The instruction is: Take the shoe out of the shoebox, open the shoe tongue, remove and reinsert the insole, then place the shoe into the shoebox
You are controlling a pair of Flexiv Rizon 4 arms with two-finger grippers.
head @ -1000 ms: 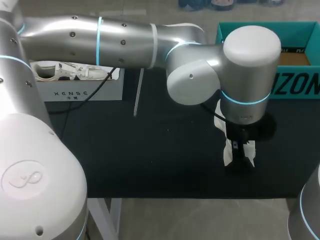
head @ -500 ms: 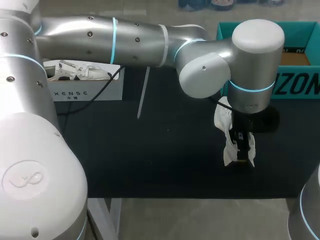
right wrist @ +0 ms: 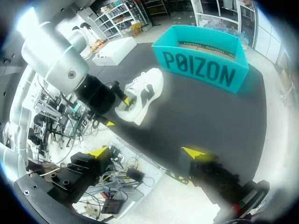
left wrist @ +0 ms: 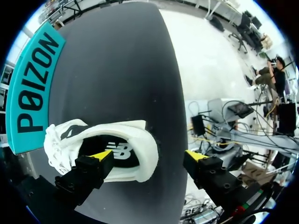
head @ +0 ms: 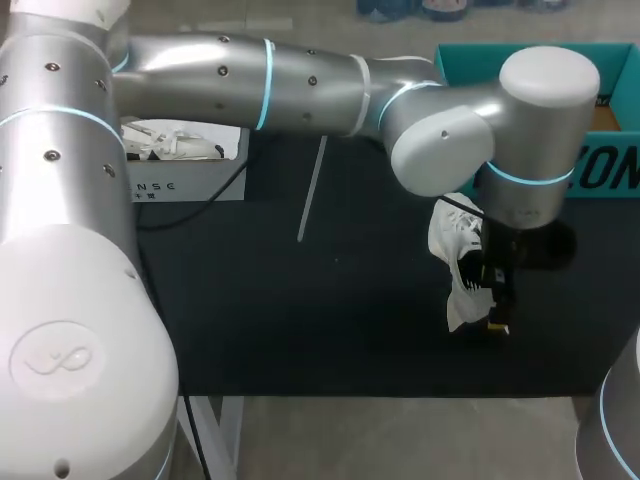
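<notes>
While the white shoe (head: 452, 238) lies on the black counter (head: 300, 310) near the teal shoebox (head: 455, 68), the left jaws stand apart, 1 finger (left wrist: 88, 170) at its opening; the right jaws gape too, holding nothing.

Black table mat (head: 300, 320) with a white open box (head: 190, 172) at its far left edge, holding pale clutter (head: 170, 140), possibly packing. A thin pale strip (head: 312, 190) lies on the mat just beside the box.

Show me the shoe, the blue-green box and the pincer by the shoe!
shoe (left wrist: 145, 144), left wrist view, on its white heel.
blue-green box (right wrist: 205, 70), right wrist view, on its front wall.
left pincer (left wrist: 149, 156), left wrist view, midway between its yellow tips.
</notes>
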